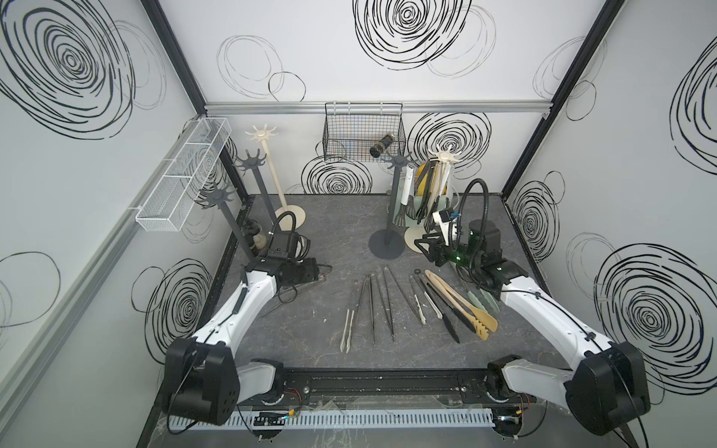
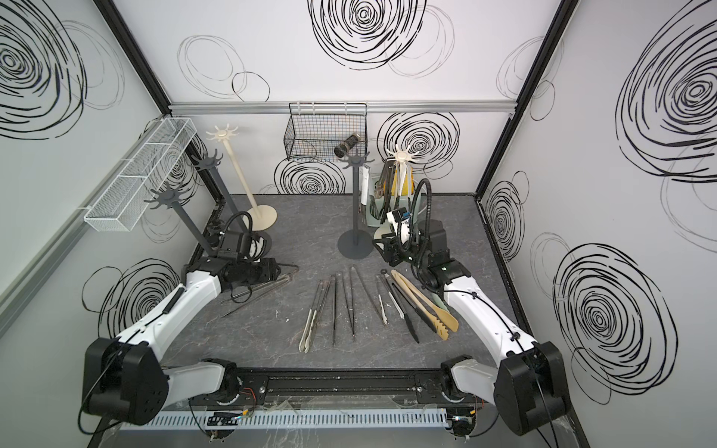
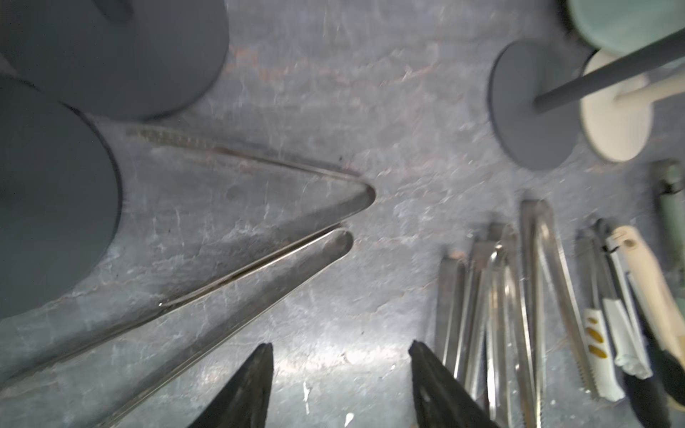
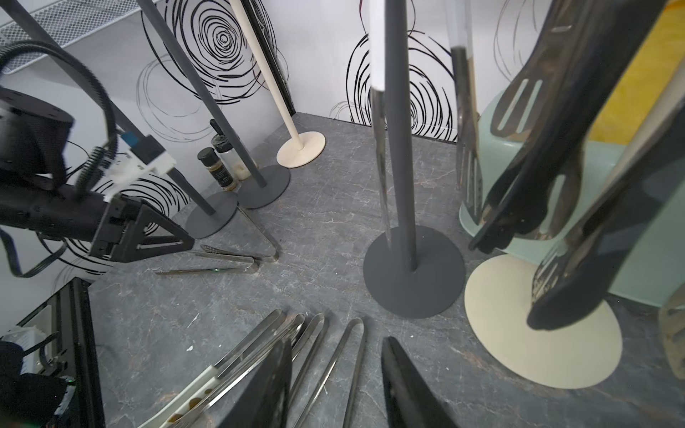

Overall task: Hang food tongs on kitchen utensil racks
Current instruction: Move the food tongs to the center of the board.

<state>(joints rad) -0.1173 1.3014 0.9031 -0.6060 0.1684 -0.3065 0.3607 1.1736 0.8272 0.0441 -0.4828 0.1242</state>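
Several food tongs (image 1: 372, 306) lie in a fanned row on the dark table, with a beige wooden pair (image 1: 461, 306) near their right end. Two steel tongs (image 3: 259, 274) lie apart near the left racks' bases. My left gripper (image 3: 341, 355) hovers low beside them, open and empty. My right gripper (image 4: 337, 344) is open over the hinge ends of the row, gripping nothing. Three dark grey racks (image 1: 250, 163) (image 1: 219, 196) (image 1: 397, 159) and two cream racks (image 1: 264, 134) (image 1: 446, 155) stand at the back. The right cream rack carries several hanging tongs (image 1: 426, 190).
A black wire basket (image 1: 364, 132) holding a dark jar hangs on the back wall. A white mesh tray (image 1: 182, 178) is fixed to the left wall. Spice bottles (image 4: 218, 163) stand by the left rack bases. A pale green container (image 4: 630, 207) sits behind the right racks.
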